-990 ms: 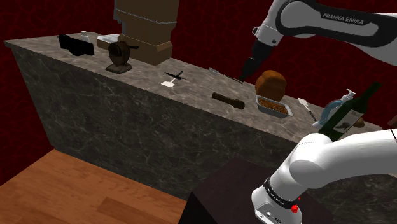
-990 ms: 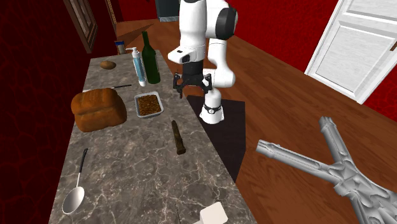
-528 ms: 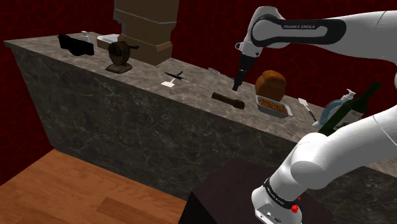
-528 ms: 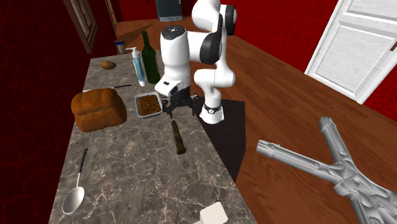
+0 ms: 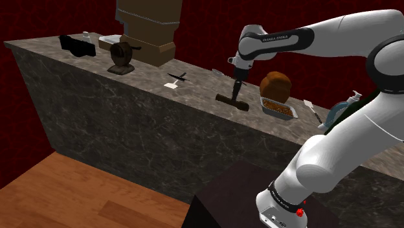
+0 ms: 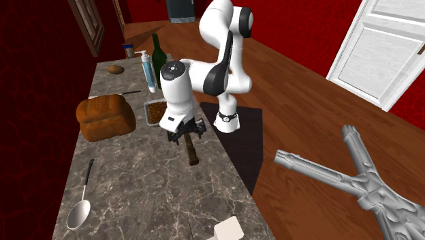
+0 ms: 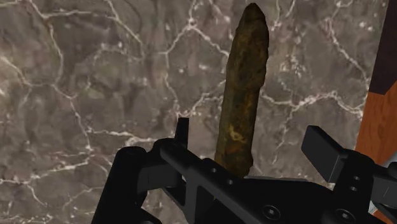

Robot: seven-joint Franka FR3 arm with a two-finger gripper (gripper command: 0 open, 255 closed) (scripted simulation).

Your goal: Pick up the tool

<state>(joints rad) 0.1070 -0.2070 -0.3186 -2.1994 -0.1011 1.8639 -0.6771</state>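
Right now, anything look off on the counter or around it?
Nothing spilled or tipped on the counter. The brown rod is pitted and rusty-looking, lying near the counter's edge. Oddest: a large grey branching piece, apparently on the wood floor, apart from everything else.

Shoulder view: camera set beside and a little behind the stand (image 5: 252, 206), which sits at the shoulder view's lower right. It faces down and left at the table (image 5: 97, 78) from middle range, taking in the front wall and the top.

Second exterior view: camera high over the table (image 6: 150, 204), looking down along its length toward the arm, nearer to the top than the shoulder camera.

Shared by both: the stretch of top around the bread loaf (image 5: 275, 83) (image 6: 105, 116) and the brown rod (image 5: 232, 101) (image 6: 191, 151).

Wrist view: camera on the hand, looking straight down past the tool (image 7: 251, 135), very near the top. It shares the brown rod (image 7: 245, 95) with both others.
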